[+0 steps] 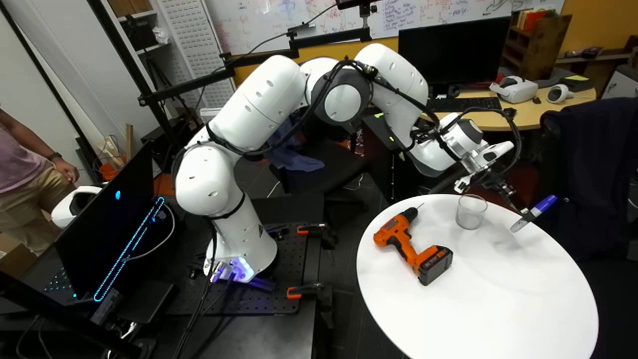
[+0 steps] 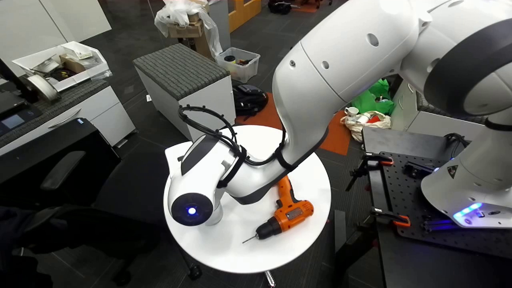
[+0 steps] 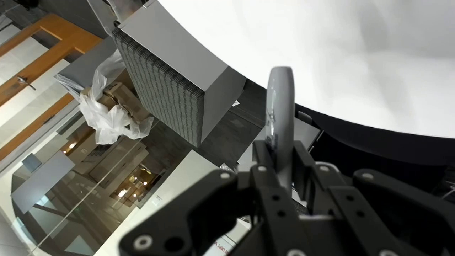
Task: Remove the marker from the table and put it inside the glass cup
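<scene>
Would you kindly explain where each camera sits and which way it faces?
Wrist view: behind the claw, which shows gripping the marker; looks past the table's edge.
In an exterior view: raised, looking down, whiteboard beyond; whole arm shows.
In an exterior view: raised, looking down, cabinet beyond; arm cropped, claw hidden.
Both exterior views, from opposing sides, share table, arm, drill.

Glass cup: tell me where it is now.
In an exterior view, the glass cup stands near the far edge of the table, right of the drill and left of the marker in the gripper.

On the table (image 1: 498,309), the glass cup (image 1: 470,215) stands near the drill (image 1: 408,252); the marker (image 3: 280,121) is between the fingers (image 3: 302,160).
</scene>
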Robot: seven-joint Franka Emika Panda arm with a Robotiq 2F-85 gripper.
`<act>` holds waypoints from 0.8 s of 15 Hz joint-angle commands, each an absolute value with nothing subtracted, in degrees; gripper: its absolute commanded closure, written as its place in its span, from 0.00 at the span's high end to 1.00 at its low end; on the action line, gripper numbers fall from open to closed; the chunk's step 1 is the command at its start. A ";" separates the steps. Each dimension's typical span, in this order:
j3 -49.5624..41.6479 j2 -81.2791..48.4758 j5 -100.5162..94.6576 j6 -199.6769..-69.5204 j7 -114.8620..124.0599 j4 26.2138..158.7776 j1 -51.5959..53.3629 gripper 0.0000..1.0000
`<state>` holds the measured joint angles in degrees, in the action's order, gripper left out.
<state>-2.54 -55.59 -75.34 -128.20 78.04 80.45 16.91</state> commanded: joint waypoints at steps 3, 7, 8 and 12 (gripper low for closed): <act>-2.08 -54.98 -80.20 -127.67 81.12 80.62 19.06 0.05; -1.27 -53.79 -82.87 -126.90 83.76 82.13 20.48 0.05; -1.05 -53.41 -83.37 -126.74 84.39 82.48 20.82 0.05; -0.05 -52.66 -85.66 -125.81 86.48 83.16 21.86 0.05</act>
